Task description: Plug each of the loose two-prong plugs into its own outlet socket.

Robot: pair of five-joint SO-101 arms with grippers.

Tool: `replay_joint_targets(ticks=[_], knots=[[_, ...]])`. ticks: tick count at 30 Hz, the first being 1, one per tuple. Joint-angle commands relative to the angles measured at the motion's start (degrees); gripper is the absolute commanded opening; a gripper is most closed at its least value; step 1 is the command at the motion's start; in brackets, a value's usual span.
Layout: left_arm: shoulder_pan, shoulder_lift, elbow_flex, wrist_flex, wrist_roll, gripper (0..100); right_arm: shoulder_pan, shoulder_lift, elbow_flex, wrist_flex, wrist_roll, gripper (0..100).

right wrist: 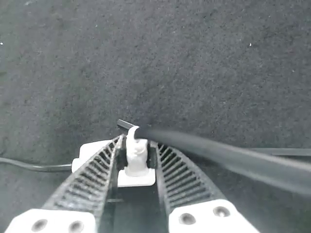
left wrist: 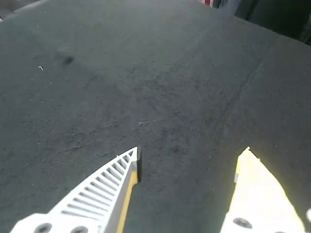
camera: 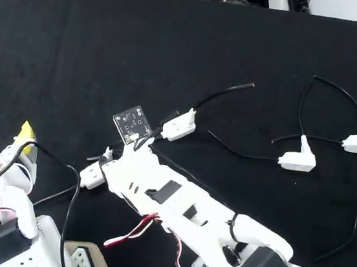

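With right pincer [right wrist: 137, 143], clamped a white plug [right wrist: 136, 167] by its sides, with black cord [right wrist: 218, 155] attached, low over the black tabletop [right wrist: 218, 63]; held left pincer [left wrist: 192, 151] spread wide open above it.

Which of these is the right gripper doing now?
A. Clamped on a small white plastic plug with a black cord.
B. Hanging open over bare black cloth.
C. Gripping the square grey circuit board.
A: the right wrist view shows the right gripper shut on the small white plastic plug, with its black cord running off over the black cloth.
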Motion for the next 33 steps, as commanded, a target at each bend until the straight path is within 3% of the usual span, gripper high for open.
replay_joint_targets(ticks=[1, 7, 14, 21, 26, 33], knots=[[-0.7, -0.4, -0.3, -1.1, 0.3, 32, 0.4, -0.2, -2.9, 1.8, -0.4, 1.2], [-0.7, -0.4, -0.3, -1.1, 0.3, 32, -0.1, 2.9, -8.5, 12.6, -0.4, 1.2], [-0.7, -0.4, -0.3, -1.1, 0.3, 32, -3.2, 16.2, -17.7, 16.9, -0.4, 1.2], [-0.7, -0.4, -0.2, -1.1, 0.3, 32, -3.3, 16.3, -20.4, 28.9, -0.1, 1.2], [-0.4, -0.4, -0.2, -1.1, 0.3, 32, -2.1, 16.2, -20.4, 35.4, 2.7, 1.2], [-0.2, -0.4, -0.2, -1.2, 0.3, 32, 5.8, 8.9, -19.2, 41.9, 7.7, 1.2]])
